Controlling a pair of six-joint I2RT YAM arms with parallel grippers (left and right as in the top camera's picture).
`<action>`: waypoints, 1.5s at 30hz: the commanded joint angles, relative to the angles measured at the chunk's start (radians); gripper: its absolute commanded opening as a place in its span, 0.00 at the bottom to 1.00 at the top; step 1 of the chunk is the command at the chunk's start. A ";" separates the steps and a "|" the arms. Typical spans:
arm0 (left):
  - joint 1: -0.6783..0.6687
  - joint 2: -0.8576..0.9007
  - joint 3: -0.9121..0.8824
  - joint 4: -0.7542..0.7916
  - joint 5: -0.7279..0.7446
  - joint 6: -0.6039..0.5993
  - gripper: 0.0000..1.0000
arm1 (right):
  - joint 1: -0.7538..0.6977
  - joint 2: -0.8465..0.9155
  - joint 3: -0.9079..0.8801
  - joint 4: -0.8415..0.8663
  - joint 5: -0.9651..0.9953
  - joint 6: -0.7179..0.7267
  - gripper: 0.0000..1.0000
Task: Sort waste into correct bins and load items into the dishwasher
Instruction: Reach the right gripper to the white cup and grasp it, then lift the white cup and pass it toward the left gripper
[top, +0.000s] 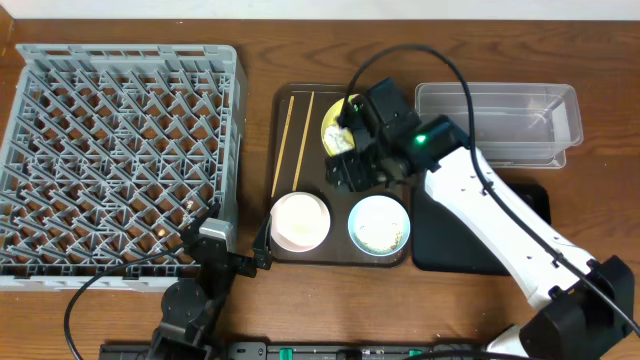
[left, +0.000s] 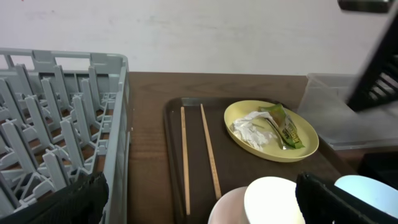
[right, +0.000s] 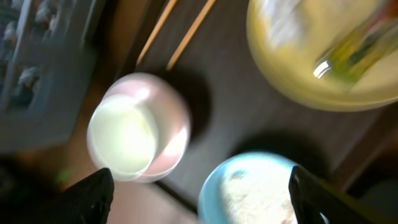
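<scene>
The yellow plate (left: 272, 129) on the brown tray (top: 312, 170) holds a crumpled white tissue (left: 254, 129) and an orange-and-green wrapper (left: 286, 127). My right gripper (top: 358, 168) is open and empty above the tray, beside the plate (top: 333, 130). Under it lie the light-blue bowl (right: 261, 193) with white rice crumbs and the stacked white bowls (right: 138, 127). Two chopsticks (top: 293, 139) lie on the tray's left side. My left gripper (top: 225, 250) is open and empty at the table's front, next to the grey dish rack (top: 118, 150).
The clear tub (top: 497, 122) stands at the back right. The black tray (top: 470, 240) lies in front of it, partly under my right arm. The white bowls (top: 300, 220) and blue bowl (top: 379, 224) sit at the brown tray's front edge.
</scene>
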 joint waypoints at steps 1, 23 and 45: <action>0.002 -0.005 -0.026 -0.018 0.000 -0.008 0.96 | 0.042 -0.004 0.013 -0.055 -0.110 0.031 0.88; 0.003 0.076 0.438 -0.291 -0.002 -0.008 0.96 | 0.125 0.185 -0.048 0.056 -0.003 0.132 0.61; 0.003 0.407 0.867 -0.857 0.211 -0.008 0.96 | 0.137 0.213 -0.072 0.167 -0.008 0.188 0.01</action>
